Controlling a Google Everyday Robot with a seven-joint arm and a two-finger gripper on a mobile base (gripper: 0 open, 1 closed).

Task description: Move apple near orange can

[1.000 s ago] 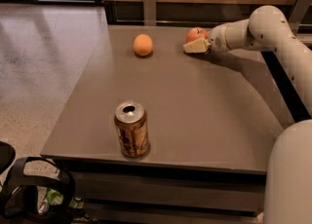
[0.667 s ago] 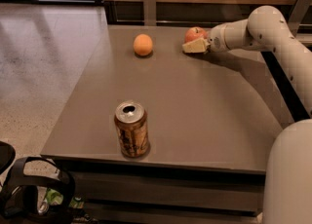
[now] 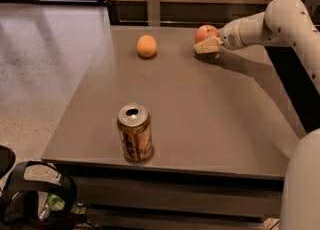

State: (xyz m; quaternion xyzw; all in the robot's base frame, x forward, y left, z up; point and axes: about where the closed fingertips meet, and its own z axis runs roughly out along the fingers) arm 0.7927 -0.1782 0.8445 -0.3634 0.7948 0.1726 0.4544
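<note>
The red apple (image 3: 207, 32) is at the far right of the grey table (image 3: 200, 124), near its back edge. My gripper (image 3: 204, 42) reaches in from the right and is shut on the apple, with one pale finger (image 3: 206, 47) across its front lower side. The other finger is hidden behind the apple. The apple looks held just above the tabletop, over a shadow. The orange can (image 3: 134, 132) stands upright near the front edge, left of centre, far from the apple and the gripper.
A round orange fruit (image 3: 146, 45) lies at the back of the table, left of the apple. A wooden wall and a thin upright post (image 3: 153, 4) stand behind the table. Black gear (image 3: 35, 199) sits on the floor at the front left.
The gripper and the apple have shifted together slightly to the right and up. The can and the orange fruit have not moved.
</note>
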